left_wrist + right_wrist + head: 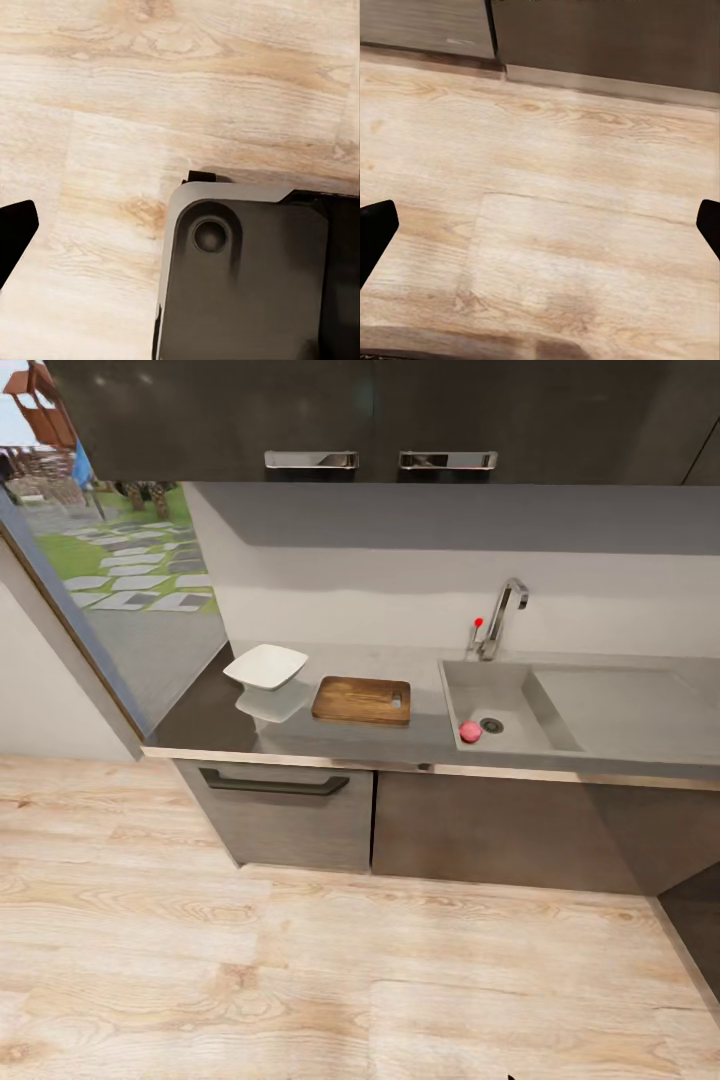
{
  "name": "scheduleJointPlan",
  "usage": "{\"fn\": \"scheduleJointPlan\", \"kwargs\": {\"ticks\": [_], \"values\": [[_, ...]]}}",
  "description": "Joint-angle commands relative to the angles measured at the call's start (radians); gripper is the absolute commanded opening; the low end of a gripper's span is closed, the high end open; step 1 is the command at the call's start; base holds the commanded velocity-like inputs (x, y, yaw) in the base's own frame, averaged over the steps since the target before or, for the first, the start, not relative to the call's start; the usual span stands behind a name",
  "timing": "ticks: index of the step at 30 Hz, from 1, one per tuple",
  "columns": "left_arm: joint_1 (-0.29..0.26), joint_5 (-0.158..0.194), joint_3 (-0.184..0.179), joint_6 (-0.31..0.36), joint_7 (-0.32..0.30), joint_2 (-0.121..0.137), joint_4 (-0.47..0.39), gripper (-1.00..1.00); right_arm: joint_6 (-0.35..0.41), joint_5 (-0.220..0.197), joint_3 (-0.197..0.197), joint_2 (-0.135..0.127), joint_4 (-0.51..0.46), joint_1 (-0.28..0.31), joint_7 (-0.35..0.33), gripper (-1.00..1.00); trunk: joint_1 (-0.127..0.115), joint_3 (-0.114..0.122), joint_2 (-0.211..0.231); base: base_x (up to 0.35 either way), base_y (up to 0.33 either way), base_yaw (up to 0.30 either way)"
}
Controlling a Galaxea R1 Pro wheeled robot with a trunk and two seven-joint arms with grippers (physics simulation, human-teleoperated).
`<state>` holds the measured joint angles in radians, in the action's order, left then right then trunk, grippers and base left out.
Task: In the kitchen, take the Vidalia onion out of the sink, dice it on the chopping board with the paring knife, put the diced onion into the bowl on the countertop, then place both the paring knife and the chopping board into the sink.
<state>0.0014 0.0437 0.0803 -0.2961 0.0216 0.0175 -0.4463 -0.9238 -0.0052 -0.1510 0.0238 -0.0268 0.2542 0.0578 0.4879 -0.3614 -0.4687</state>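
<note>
Pale wood-plank flooring (300, 980) fills the lower half of the head view, with a dark-grey countertop (300, 735) running across the middle above dark cabinets (480, 830). Along the top edge, wall cupboards with two chrome handles (311, 460) are cut off, and at the upper left a window onto grass and paving stones is partly cropped. No knife can be made out anywhere on the counter.

At centre left a white bowl (266, 665) is seen, empty, with its reflection just below it on the glossy slab. Just to its right a brown chopping board (362, 700) lies flat, its handle slot at the right end, nothing on it. Right of centre the sink (520, 695) is set into the counter, with a chrome tap (503, 615) behind it and a flat drainboard running off the right edge. A small pinkish onion (470, 731) rests on the basin floor, just beside the round drain (491, 725).

From the left wrist, only one dark fingertip (15, 232) is seen at the left edge above floor planks, with a grey part of the robot's body (247, 285) at the lower right; the jaw opening cannot be told. From the right wrist, two dark fingertips (375, 232) sit at opposite edges, so the right gripper (540, 229) is spread wide, holding nothing, over floor with cabinet fronts (607, 37) at the top
</note>
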Motion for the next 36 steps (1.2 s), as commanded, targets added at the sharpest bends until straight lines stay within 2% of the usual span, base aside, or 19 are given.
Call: {"fn": "scheduleJointPlan", "kwargs": {"ticks": [1, 2, 6, 9, 11, 17, 27, 36], "values": [[0.0, 0.005, -0.001, -0.014, 0.002, 0.0, 0.004, 1.0, -0.003, -0.001, -0.007, 0.0, 0.001, 0.001, 0.006, 1.0, 0.0, -0.001, -0.001, 0.0, 0.0, 0.0], [0.0, 0.005, -0.001, -0.048, 0.002, 0.0, 0.029, 1.0, -0.003, -0.001, -0.007, 0.001, 0.001, 0.001, 0.006, 1.0, 0.0, -0.001, -0.001, 0.0, 0.0, 0.0], [0.0, 0.004, -0.001, -0.064, 0.002, -0.001, 0.052, 1.0, -0.002, -0.001, -0.005, -0.002, 0.001, 0.0, 0.007, 1.0, 0.0, -0.001, -0.001, 0.0, 0.0, 0.0], [0.017, 0.014, 0.017, -0.081, 0.0, 0.016, 0.069, 1.0, 0.004, -0.003, -0.007, 0.015, 0.005, 0.0, -0.002, 1.0, 0.0, -0.001, -0.001, 0.0, 0.0, 0.0], [0.029, 0.014, 0.025, -0.092, 0.0, 0.02, 0.08, 1.0, 0.004, -0.002, -0.007, 0.015, 0.005, 0.0, -0.002, 1.0, 0.0, -0.001, -0.001, 0.0, 0.0, 0.0], [0.063, 0.013, 0.025, -0.124, 0.0, 0.043, 0.114, 1.0, 0.012, -0.002, -0.007, 0.023, 0.005, 0.0, -0.004, 1.0, 0.0, -0.001, -0.001, 0.0, 0.0, 0.0], [0.12, 0.013, 0.025, -0.125, 0.0, 0.044, 0.171, 1.0, 0.013, -0.002, -0.007, 0.021, 0.005, 0.0, -0.004, 1.0, 0.0, -0.001, -0.001, 0.0, -0.006, 0.0], [0.172, 0.012, 0.025, -0.124, 0.001, 0.043, 0.18, 1.0, 0.013, -0.002, -0.007, 0.022, 0.005, 0.0, -0.004, 1.0, 0.0, -0.001, -0.001, 0.073, -0.261, 0.0]]}}
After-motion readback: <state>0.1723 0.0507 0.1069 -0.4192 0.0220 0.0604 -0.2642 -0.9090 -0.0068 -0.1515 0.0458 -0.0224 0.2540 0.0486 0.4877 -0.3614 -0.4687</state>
